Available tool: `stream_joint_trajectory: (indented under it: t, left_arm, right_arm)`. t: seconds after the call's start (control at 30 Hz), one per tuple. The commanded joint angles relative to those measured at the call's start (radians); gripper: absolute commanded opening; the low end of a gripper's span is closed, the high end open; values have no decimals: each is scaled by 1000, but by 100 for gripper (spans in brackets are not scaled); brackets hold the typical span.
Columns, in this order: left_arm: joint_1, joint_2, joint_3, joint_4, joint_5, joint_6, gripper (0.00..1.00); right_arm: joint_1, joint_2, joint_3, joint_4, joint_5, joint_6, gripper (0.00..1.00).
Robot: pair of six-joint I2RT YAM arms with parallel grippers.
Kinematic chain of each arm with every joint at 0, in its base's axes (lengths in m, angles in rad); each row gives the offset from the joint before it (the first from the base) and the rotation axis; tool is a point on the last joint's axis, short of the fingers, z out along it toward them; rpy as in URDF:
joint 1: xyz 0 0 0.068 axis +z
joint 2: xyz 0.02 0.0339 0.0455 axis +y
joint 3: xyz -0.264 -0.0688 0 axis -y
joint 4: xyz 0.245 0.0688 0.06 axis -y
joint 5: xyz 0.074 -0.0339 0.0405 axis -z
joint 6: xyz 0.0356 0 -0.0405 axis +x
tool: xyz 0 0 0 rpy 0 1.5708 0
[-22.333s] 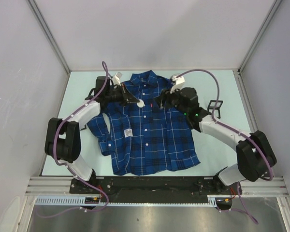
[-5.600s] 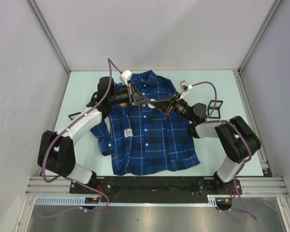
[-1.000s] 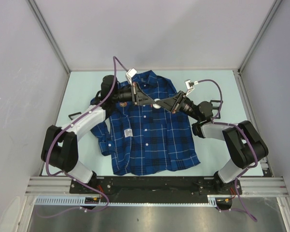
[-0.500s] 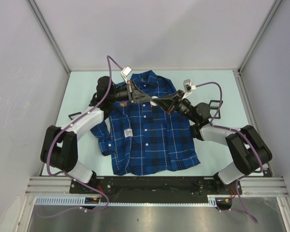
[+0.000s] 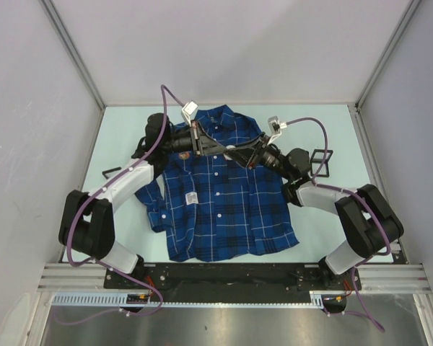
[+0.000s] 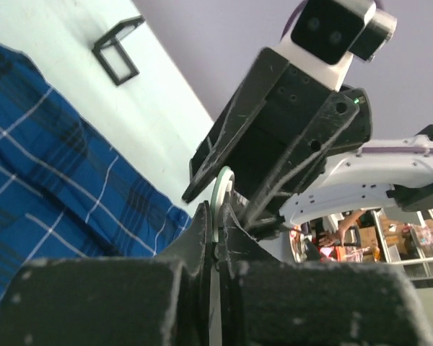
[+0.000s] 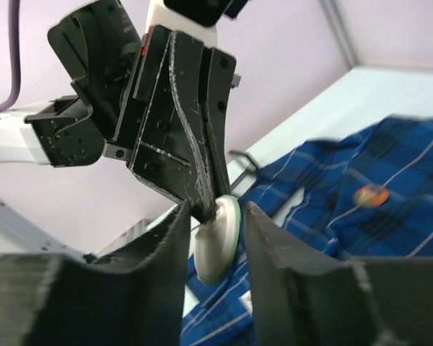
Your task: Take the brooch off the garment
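Observation:
The garment [image 5: 216,202], a dark blue plaid shirt, lies flat on the table. Both arms hold their grippers raised above its chest, tip to tip. My left gripper [image 6: 218,216] is shut on the brooch [image 6: 222,189], a white disc with a green rim, and pinches its edge. In the right wrist view the brooch [image 7: 218,239] hangs from the left gripper [image 7: 203,196]. My right gripper [image 7: 216,216] stands open around the disc, with a gap on each side. From above, the left gripper [image 5: 225,149] and the right gripper [image 5: 239,153] meet over the shirt.
A small orange-red round badge [image 7: 371,194] sits on the shirt. A white tag [image 5: 190,197] is on the shirt's left front. A black wire frame [image 5: 321,160] stands to the right of the shirt and another black piece [image 5: 110,171] lies to the left.
My right gripper's jaws have come around the brooch, while the left gripper stays shut on it. Both grippers have risen and moved closer together over the shirt.

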Motion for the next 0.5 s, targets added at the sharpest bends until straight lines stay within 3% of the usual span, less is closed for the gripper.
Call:
stream_joint_trajectory:
  t: [0.0,0.1,0.47]
  left_arm:
    - [-18,-44,59,-162,-8,87,0]
    - [5,-36,33,-131,-28,59,0]
    - [22,-57,46,-208,-94,128,0]
  right_arm:
    - [-2,-9,46,-91,-95,121,48]
    - [-22,-20,45,-106,-105,155,60]
    - [-62,7,11,43,-103,334,74]
